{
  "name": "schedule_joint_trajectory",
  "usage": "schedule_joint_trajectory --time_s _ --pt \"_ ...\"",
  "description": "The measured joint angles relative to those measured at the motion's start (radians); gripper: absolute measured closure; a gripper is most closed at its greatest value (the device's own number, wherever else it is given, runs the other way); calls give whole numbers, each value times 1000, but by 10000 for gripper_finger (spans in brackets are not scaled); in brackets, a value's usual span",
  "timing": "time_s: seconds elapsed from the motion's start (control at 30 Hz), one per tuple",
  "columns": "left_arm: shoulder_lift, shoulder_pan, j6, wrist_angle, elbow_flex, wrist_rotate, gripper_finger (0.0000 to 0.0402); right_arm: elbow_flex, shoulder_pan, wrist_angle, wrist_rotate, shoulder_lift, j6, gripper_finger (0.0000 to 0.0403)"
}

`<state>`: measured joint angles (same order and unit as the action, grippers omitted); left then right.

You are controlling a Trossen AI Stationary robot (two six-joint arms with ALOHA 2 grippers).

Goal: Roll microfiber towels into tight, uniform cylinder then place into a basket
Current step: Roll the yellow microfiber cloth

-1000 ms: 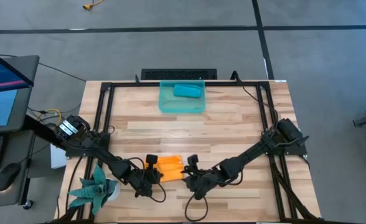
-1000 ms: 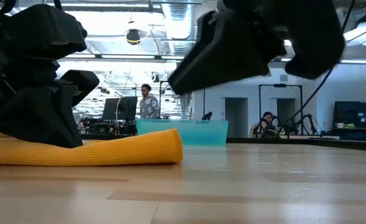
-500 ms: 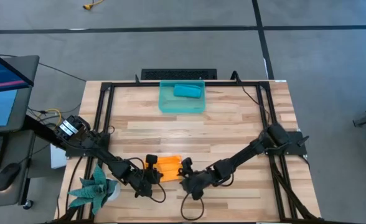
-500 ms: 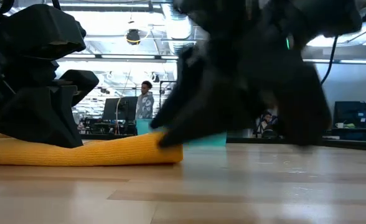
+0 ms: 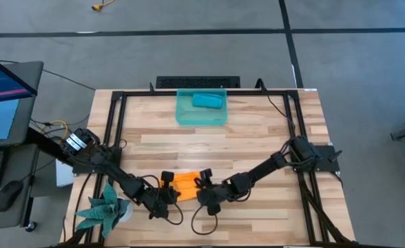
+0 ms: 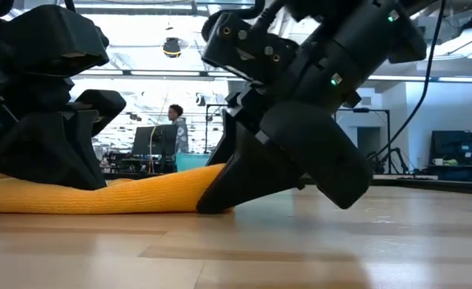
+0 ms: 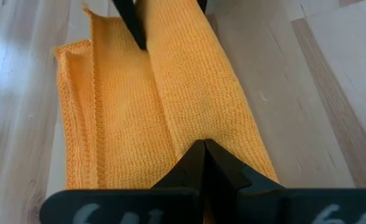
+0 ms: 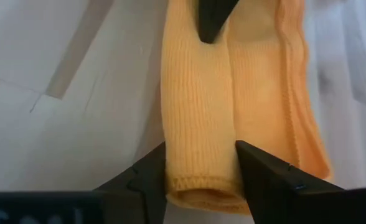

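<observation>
The orange towel (image 5: 185,182) lies near the table's front edge, partly rolled: a roll (image 7: 201,93) beside a flat strip (image 7: 108,124). My left gripper (image 5: 167,189) is shut, with its tips (image 7: 203,146) on the roll's left end. My right gripper (image 5: 204,189) is open at the roll's right end (image 8: 198,180), one finger (image 8: 149,174) on each side of it. The teal-green basket (image 5: 183,116) stands at the far middle, and the teal-blue towel (image 5: 207,101) lies rolled inside it. My left gripper presses its shut fingertips (image 7: 203,152) down on top of the roll near its left end (image 7: 189,124), slanting down from the table's left. The towel lies on the table under them. My right gripper's fingers flank the roll's right end (image 8: 195,162), slanting down from the right. I cannot tell whether they touch it.
A green spiky plant (image 5: 106,207) stands at the front left corner, close to my left arm. A black metal frame (image 5: 116,103) runs around the table. Bare wood (image 5: 209,148) lies between the towel and the basket.
My right gripper has moved toward the table's left and down to the orange towel's right end, where its open fingers now stand on either side of the roll. The towel has stayed where it was.
</observation>
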<state>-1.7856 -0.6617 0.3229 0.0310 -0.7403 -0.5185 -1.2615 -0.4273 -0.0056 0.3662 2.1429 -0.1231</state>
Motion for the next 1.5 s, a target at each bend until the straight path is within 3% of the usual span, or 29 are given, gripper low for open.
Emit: schedule_joint_trajectory --time_s 0.17,0.4,0.47,0.67,0.8,1.07,1.5 --pt "-1 0 0 -16 1 -8 401 -1 4 -2 -25 5 6 243" --pt "28 -2 11 -15 2 -19 401 0 18 -3 -104 4 45 366" --pt "41 -2 12 -9 3 -19 401 0 28 -3 -131 4 63 384" --pt "72 -2 18 26 4 -28 401 0 57 -2 -173 5 199 363" --pt "106 -7 55 91 3 -39 401 0 81 -4 -236 5 276 384" --pt "195 -66 62 178 2 -170 401 2 127 18 -382 5 455 376" --pt "239 -162 -34 189 -2 -203 401 4 160 78 -490 7 632 377"
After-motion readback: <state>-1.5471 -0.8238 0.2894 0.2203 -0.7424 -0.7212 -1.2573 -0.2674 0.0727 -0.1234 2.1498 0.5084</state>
